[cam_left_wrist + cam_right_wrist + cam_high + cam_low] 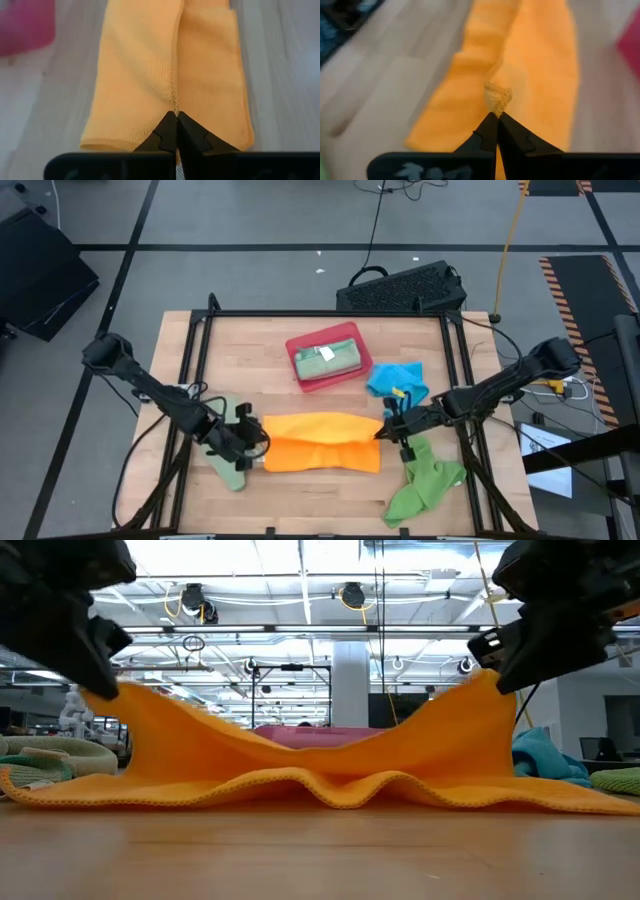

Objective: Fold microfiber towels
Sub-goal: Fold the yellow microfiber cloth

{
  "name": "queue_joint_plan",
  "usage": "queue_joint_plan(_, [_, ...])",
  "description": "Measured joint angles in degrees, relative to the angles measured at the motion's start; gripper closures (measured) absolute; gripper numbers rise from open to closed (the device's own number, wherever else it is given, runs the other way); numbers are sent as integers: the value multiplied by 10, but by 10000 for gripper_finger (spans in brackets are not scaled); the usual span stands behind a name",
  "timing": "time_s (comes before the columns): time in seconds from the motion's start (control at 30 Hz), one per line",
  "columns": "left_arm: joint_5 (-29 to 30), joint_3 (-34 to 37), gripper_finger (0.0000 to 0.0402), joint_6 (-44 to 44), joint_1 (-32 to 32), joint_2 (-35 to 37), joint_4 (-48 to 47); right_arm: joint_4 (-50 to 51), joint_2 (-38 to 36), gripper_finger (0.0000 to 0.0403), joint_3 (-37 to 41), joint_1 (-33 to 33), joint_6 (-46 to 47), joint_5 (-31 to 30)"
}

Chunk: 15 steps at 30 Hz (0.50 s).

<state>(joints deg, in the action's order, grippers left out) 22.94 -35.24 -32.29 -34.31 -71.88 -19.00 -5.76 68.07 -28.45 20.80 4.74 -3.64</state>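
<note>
wooden table (320, 480) with orange towel (320, 443), green towels (425, 485), blue towel (395, 378), red tray (300, 370)

In the low view the orange towel (330, 765) hides most of the red tray (315, 734) behind it. Both arms are cut off by that picture's top edge. The right wrist view blurs the table beyond the towel

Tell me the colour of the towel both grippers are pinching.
Plain orange towel, held at opposite ends by the left gripper and right gripper; clearest in the high view.
</note>
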Motion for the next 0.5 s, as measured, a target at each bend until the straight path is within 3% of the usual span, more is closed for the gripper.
queue_joint_plan(0.5, [-4,0,395,-33,-45,-19,65,0,37,403,0,34,71,54])
